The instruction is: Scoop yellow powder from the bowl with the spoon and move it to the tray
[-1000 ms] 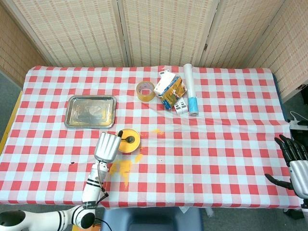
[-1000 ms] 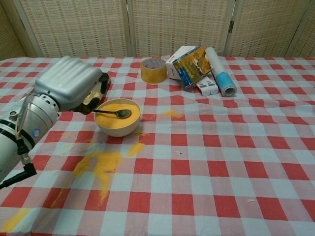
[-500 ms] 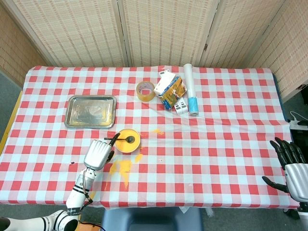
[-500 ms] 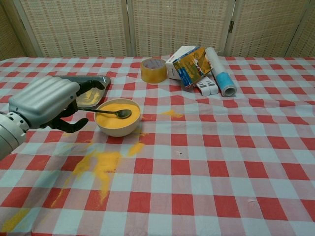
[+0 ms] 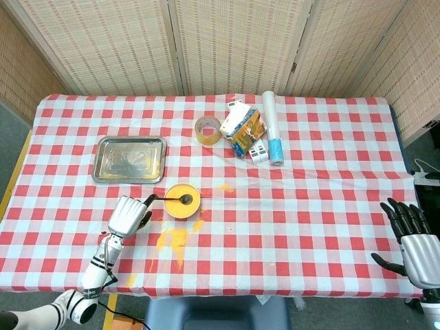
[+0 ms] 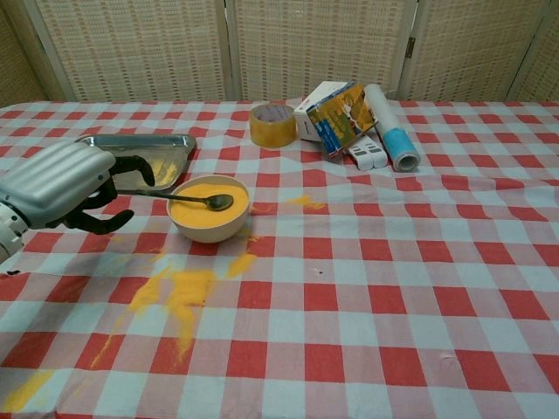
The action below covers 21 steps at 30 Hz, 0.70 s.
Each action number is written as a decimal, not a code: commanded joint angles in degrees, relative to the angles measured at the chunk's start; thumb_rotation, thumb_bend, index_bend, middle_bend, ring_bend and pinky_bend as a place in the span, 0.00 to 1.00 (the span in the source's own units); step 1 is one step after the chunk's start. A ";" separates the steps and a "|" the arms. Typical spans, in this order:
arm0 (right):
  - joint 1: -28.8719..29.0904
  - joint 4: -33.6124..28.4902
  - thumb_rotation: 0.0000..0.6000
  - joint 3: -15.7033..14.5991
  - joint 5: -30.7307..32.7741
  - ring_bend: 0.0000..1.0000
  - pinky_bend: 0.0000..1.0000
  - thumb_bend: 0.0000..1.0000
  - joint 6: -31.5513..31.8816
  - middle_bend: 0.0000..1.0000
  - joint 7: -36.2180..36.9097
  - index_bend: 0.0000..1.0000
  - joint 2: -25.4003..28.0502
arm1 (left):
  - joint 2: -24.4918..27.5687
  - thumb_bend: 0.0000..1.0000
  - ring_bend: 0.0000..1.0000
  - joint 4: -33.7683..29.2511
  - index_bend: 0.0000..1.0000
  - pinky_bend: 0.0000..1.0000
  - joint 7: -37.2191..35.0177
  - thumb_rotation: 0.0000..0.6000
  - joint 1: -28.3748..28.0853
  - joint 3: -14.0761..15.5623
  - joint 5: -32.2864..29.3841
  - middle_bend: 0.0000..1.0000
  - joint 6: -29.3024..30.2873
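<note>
- Resting its bowl end in the yellow powder (image 6: 203, 212), the spoon (image 6: 179, 198) lay across the rim of the bowl (image 6: 208, 229), its handle sticking out toward the left hand (image 6: 61, 185).
- That left hand sat just beside the handle tip with its fingers curled; whether it was pinching the handle or merely near it could not be told from either view.
- A loose or glancing hold looked like the main risk: the thin handle could swing, tip the light bowl or flick powder out.
- Spilled powder (image 6: 179, 292) already lay on the cloth in front of the bowl, so a level carry to the tray (image 5: 130, 159) would matter; a tilted spoon would likely add to the mess.
- The tray stood just behind the bowl, to the left, close enough that a wide swing might knock its rim.
- The right hand (image 5: 411, 237) hung at the far right edge, fingers spread, holding nothing.
- The surface (image 6: 419, 288) wore a red-and-white checked cloth, with a tape roll (image 6: 272, 125), a carton (image 6: 336, 113) and a paper roll (image 6: 391, 127) grouped at the back.
- Woven folding screens (image 5: 234, 41) closed off the room behind.
</note>
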 commanded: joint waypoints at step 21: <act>-0.25 -0.33 1.00 -0.27 -0.38 0.00 0.00 0.04 0.31 0.00 -0.85 0.00 -0.26 | -14.81 0.42 1.00 31.98 0.43 1.00 -15.27 1.00 -2.51 0.31 6.10 1.00 5.87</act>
